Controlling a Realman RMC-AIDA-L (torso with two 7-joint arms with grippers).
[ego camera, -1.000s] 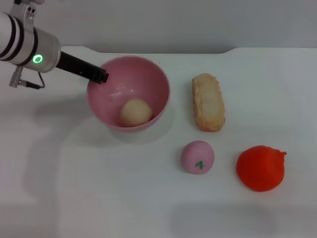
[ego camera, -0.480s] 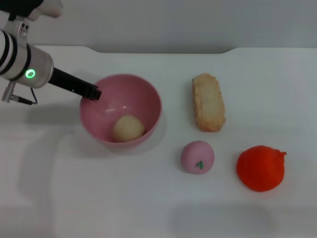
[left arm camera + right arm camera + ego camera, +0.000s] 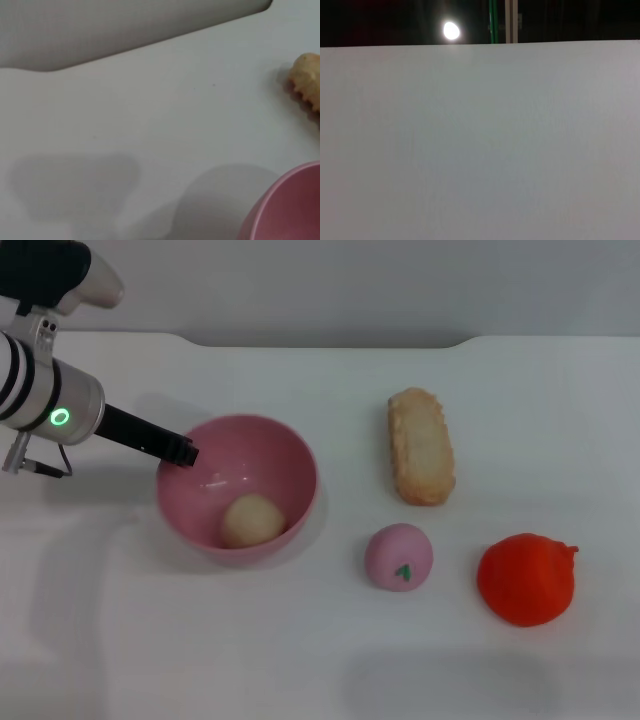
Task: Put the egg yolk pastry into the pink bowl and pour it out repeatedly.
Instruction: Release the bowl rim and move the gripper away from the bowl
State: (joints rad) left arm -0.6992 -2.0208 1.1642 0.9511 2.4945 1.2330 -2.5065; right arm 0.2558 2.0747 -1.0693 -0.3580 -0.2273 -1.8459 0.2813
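Note:
The pink bowl is held just above the white table, left of centre in the head view. The egg yolk pastry, a pale beige ball, lies inside it on the near side. My left gripper comes in from the left, and its dark fingers are shut on the bowl's left rim. The left wrist view shows only a part of the bowl's rim. My right gripper is out of view, and its wrist view shows mostly bare white surface.
A long tan bread lies right of the bowl and also shows in the left wrist view. A pink ball with a green mark and a red-orange object lie at the front right. The table ends at a grey wall behind.
The left gripper and the bowl have moved together to the left and toward the front. The pastry has stayed inside the bowl.

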